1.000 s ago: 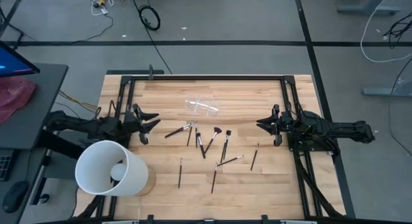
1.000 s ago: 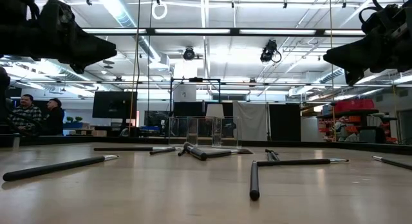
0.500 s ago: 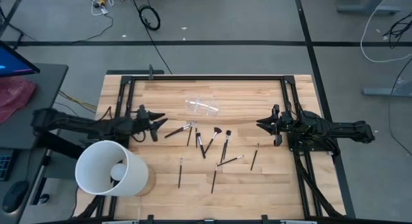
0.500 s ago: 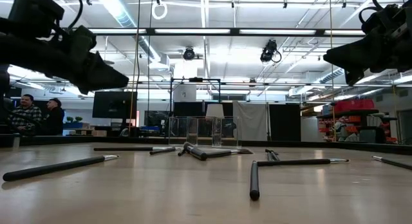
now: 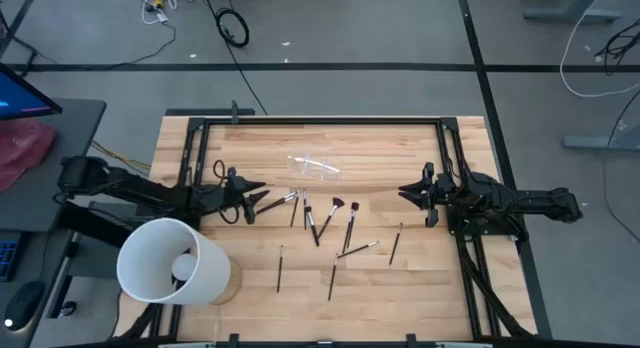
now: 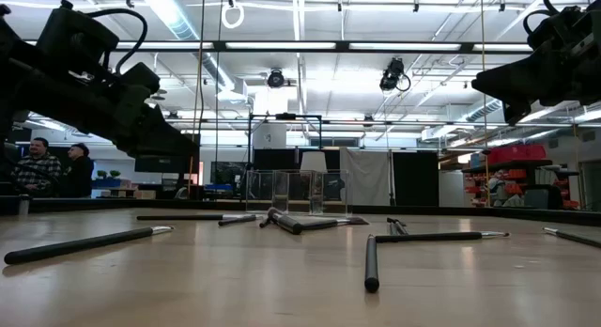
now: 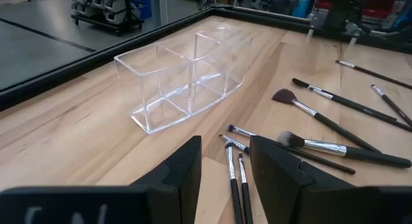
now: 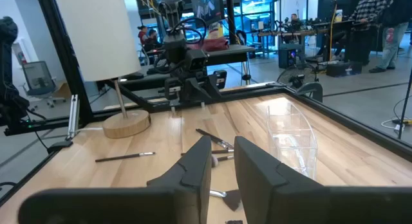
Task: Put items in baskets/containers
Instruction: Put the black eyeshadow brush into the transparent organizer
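Left hand (image 5: 258,200) open, empty.

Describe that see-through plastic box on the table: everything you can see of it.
The clear plastic holder is a low, long box with thin see-through walls, an open top and inner dividers making several compartments, one long side bowed outward. It looks empty and stands upright on the wooden table, towards the far side. The makeup brushes lie near it without touching. Neither claw touches it.
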Available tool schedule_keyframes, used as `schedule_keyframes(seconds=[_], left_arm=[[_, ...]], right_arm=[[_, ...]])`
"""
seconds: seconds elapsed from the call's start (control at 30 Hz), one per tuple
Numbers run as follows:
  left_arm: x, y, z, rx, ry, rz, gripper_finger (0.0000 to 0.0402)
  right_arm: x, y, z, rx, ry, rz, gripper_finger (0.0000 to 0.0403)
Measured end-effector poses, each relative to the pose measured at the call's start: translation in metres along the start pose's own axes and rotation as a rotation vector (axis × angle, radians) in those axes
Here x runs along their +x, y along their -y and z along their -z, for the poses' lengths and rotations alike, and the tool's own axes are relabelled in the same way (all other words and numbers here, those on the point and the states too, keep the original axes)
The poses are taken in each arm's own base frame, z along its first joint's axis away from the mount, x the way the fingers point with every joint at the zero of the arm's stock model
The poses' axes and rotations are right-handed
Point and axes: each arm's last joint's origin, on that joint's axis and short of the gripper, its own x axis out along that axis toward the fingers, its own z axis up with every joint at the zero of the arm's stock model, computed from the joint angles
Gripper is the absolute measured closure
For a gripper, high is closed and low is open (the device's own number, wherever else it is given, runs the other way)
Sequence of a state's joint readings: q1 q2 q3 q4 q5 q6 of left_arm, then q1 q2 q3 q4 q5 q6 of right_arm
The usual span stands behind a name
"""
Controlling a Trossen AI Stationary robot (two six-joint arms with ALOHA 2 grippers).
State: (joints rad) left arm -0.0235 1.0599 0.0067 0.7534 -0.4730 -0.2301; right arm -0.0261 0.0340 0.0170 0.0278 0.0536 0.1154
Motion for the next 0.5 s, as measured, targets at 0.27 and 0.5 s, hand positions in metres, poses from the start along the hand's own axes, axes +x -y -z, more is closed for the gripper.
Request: schedule_keyframes(seconds=[0.27,0.5], left_arm=[[0.012,0.004,0.009,0.039,-0.062,-0.01,0.0266],[0.026,0.012,0.015,0.074,-0.152,0.028,0.0266]], right_arm=[[0.0,0.0,0.0,0.0,0.0,0.0,0.033],[0.0,0.0,0.0,0.0,0.0,0.0,0.033]])
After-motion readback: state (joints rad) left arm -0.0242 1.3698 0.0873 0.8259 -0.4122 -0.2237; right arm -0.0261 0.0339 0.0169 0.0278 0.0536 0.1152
